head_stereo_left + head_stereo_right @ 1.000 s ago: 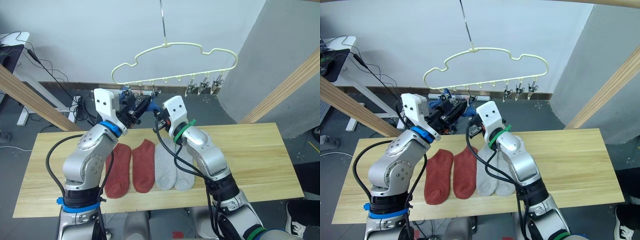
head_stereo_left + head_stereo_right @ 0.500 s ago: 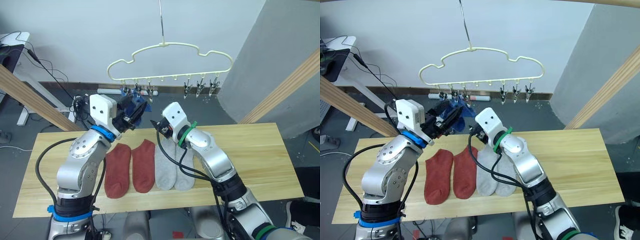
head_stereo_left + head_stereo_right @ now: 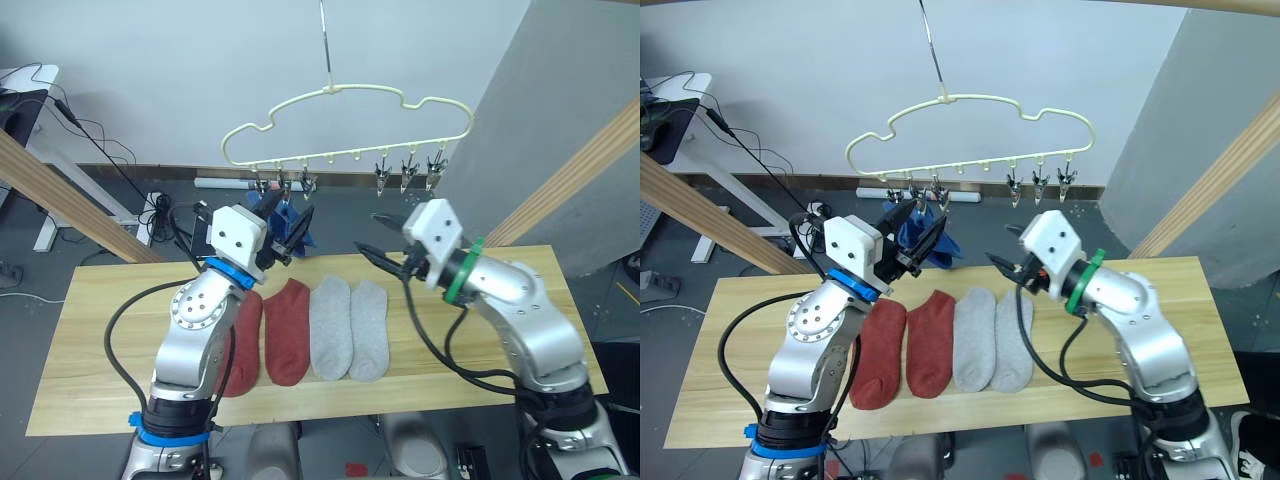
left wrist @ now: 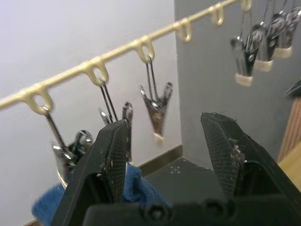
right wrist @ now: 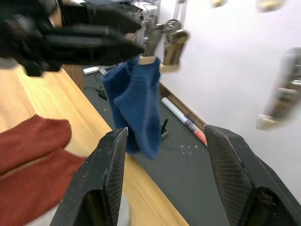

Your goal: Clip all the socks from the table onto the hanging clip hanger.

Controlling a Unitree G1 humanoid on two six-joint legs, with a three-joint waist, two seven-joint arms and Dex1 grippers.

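Left eye view: right gripper (image 3: 372, 250) has withdrawn, spread and empty.
Blue sock (image 3: 290, 222) now hangs clipped at the clip hanger's (image 3: 345, 92) 8 o'clock; left gripper (image 3: 290, 232) spread beside it; four socks remain.

Blue sock (image 5: 136, 101) on a clip (image 5: 162, 42), red socks (image 5: 35, 157) beneath.

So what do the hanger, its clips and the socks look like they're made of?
The clip hanger looks like thin wire with a smooth pale-yellow coating, probably plastic. Its clips look like bare shiny metal, some with pale tips. The socks look like soft matte knit; the hanging blue sock shows ribbing.
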